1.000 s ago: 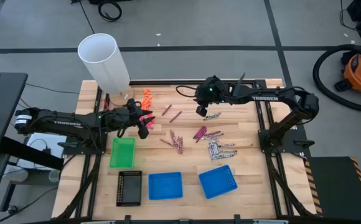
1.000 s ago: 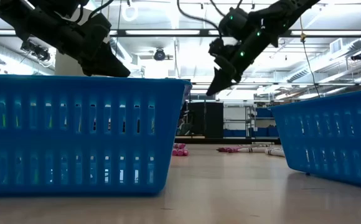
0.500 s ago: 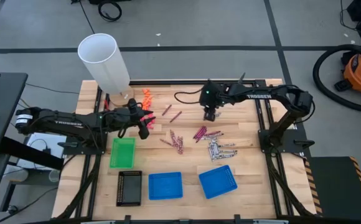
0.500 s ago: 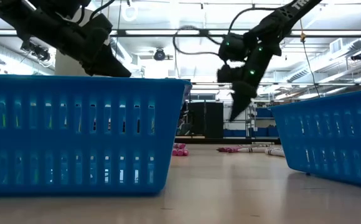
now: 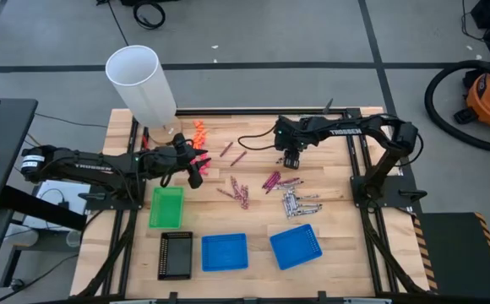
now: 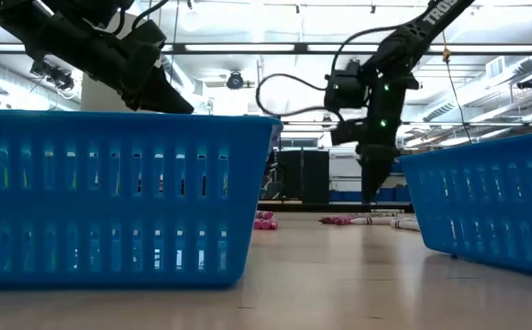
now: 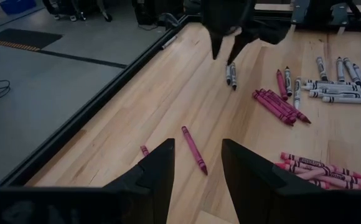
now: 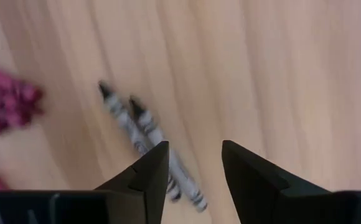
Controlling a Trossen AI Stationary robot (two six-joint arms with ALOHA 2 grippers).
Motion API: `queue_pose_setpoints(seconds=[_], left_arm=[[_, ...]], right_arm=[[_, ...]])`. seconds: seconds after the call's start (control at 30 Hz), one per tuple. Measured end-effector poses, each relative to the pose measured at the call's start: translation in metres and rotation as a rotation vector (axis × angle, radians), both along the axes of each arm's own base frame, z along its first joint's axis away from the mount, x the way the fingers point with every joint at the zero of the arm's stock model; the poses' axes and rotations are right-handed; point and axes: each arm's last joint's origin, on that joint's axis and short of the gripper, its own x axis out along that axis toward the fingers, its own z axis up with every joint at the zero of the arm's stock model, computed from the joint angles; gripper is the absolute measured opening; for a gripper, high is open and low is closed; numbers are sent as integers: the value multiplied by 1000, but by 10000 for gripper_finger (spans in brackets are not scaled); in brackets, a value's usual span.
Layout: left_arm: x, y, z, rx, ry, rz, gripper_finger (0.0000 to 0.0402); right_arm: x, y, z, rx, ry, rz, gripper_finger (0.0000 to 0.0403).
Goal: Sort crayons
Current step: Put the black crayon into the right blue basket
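Observation:
Crayons lie loose on the wooden table: a maroon-magenta bunch (image 5: 272,180), a mixed pile (image 5: 239,192), a silvery grey group (image 5: 300,203) and two single ones (image 5: 232,154). My right gripper (image 5: 289,159) points down, open, just above a pair of grey crayons (image 8: 137,127) that lie flat beside one of its fingers. The left wrist view shows the same pair of grey crayons (image 7: 230,73) under it. My left gripper (image 5: 196,169) hovers open at the table's left, holding nothing, with one maroon crayon (image 7: 194,149) on the wood ahead of it.
A green tray (image 5: 166,207), a black tray (image 5: 175,253) and two blue trays (image 5: 225,251) (image 5: 296,246) stand along the near side. A tall white cylinder (image 5: 142,84) and some orange bits (image 5: 199,131) are at the far left. Bare wood lies between the crayons and the trays.
My right gripper has come down toward the table and a little toward its right edge. It has tipped from a slant to pointing almost straight down, over the pair of grey crayons. My left gripper has kept still.

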Motion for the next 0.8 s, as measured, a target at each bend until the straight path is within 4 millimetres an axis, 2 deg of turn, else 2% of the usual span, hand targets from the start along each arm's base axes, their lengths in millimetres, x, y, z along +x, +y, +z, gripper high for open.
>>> queue_pose_setpoints(seconds=[0.53,0.8], left_arm=[[0,-1,0,2,-3,-5,142],[0,-1,0,0,-5,-4,142]], right_arm=[[-14,-1,-23,25,10,-8,159],[-16,-2,-24,46,-1,-11,135]])
